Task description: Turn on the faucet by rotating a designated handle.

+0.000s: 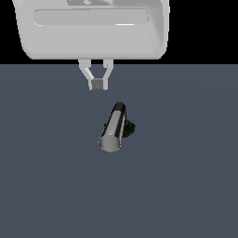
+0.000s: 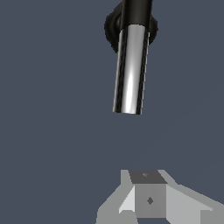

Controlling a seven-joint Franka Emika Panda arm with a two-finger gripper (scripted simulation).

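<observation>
Chrome handle (image 1: 113, 126) is lying level on the dark elbow of the faucet (image 1: 128, 127), mid-floor, pointing toward the exterior camera. Likely rigid, smooth, slippery; pushing sideways near its flat free end looks best. Gripper (image 1: 97, 82) is hanging well behind it, fingers together, gripping nothing.

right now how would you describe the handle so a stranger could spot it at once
On the flat blue-grey floor, look just in front of the white arm's gripper. A small faucet sits there; the handle is its glossy chrome bar with a flat round end, unlike the black base behind it.
</observation>
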